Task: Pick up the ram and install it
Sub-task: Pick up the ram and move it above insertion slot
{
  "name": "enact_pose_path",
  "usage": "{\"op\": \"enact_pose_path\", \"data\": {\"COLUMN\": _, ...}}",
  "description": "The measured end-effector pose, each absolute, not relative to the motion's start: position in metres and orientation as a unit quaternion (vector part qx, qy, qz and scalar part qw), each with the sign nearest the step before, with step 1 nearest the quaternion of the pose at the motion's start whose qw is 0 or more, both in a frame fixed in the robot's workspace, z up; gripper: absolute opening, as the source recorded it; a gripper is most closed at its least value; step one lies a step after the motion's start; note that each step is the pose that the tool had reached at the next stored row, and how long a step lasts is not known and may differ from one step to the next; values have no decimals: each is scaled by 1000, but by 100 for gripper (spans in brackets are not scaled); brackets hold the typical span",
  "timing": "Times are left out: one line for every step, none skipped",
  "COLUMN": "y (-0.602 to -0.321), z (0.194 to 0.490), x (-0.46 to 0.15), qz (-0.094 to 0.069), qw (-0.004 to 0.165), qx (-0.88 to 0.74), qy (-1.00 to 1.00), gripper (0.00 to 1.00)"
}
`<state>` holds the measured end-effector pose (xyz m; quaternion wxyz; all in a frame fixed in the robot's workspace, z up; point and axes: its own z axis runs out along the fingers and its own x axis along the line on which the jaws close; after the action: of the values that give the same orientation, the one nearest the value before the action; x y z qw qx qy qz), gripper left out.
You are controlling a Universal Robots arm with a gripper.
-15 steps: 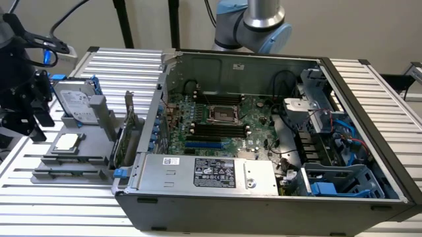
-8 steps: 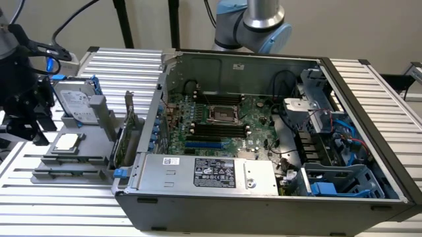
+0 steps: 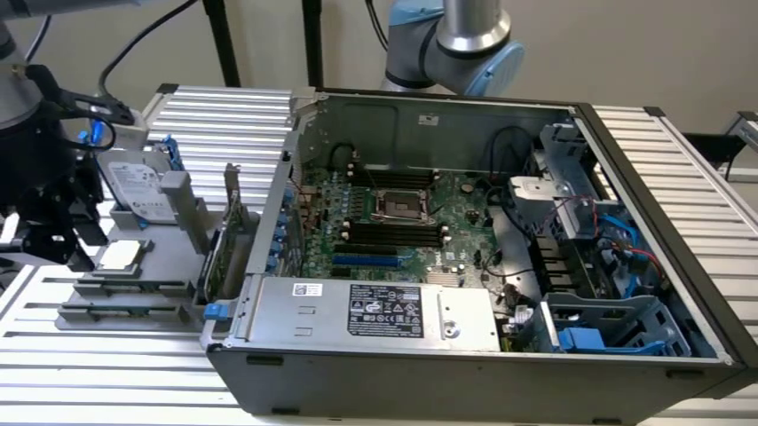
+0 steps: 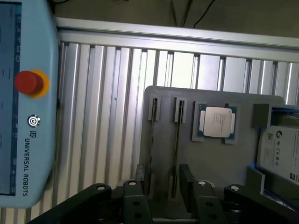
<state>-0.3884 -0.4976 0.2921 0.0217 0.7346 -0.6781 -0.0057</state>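
1. While the black gripper (image 3: 53, 235) hangs over the gray holder (image 3: 177, 238) at the exterior view's left, its two fingers (image 4: 187, 186) stand apart and hold nothing.
2. From the wrist view, the gripper (image 4: 161, 200) is right above the holder (image 4: 163, 98).
3. The ram (image 4: 176, 140) is a thin stick that stands on its edge in a slot of the holder. It is not in the computer.
4. Both fingers are higher up than the ram. They do not touch it.
5. Another thin stick (image 4: 153, 140) stands in the next slot, near the ram.
6. A square silver chip (image 4: 217, 122) lies flat in its own spot on the holder, on the other side of the ram.
7. A hard drive (image 4: 280, 149) with a white label sits past the chip.
8. The open computer case (image 3: 474, 386) lies on the ribbed metal table (image 3: 119, 373), well apart from the gripper.
9. Inside the case is the green board (image 3: 456, 200) with long black slots (image 3: 391, 232) in a row.
10. A light blue control tablet (image 4: 28, 154) with a red button (image 4: 29, 82) lies on the table beside the holder.
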Motion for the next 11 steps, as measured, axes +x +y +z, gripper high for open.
{"op": "enact_pose_path", "data": {"y": -498, "z": 290, "x": -388, "qz": -5, "qw": 21, "qx": 735, "qy": -678, "gripper": 42}}
{"op": "enact_pose_path", "data": {"y": -498, "z": 288, "x": -388, "qz": -5, "qw": 21, "qx": 735, "qy": -678, "gripper": 42}}
{"op": "enact_pose_path", "data": {"y": -498, "z": 287, "x": -388, "qz": -5, "qw": 21, "qx": 735, "qy": -678, "gripper": 42}}
{"op": "enact_pose_path", "data": {"y": -499, "z": 285, "x": -388, "qz": -5, "qw": 21, "qx": 735, "qy": -678, "gripper": 42}}
{"op": "enact_pose_path", "data": {"y": -499, "z": 283, "x": -388, "qz": -4, "qw": 21, "qx": 735, "qy": -678, "gripper": 42}}
{"op": "enact_pose_path", "data": {"y": -499, "z": 281, "x": -388, "qz": -4, "qw": 20, "qx": 735, "qy": -678, "gripper": 42}}
{"op": "enact_pose_path", "data": {"y": -499, "z": 279, "x": -388, "qz": -4, "qw": 20, "qx": 735, "qy": -678, "gripper": 42}}
{"op": "enact_pose_path", "data": {"y": -499, "z": 277, "x": -388, "qz": -4, "qw": 20, "qx": 735, "qy": -678, "gripper": 42}}
{"op": "enact_pose_path", "data": {"y": -499, "z": 276, "x": -388, "qz": -4, "qw": 20, "qx": 735, "qy": -678, "gripper": 42}}
{"op": "enact_pose_path", "data": {"y": -499, "z": 274, "x": -388, "qz": -3, "qw": 20, "qx": 735, "qy": -678, "gripper": 42}}
{"op": "enact_pose_path", "data": {"y": -499, "z": 272, "x": -388, "qz": -3, "qw": 19, "qx": 735, "qy": -678, "gripper": 42}}
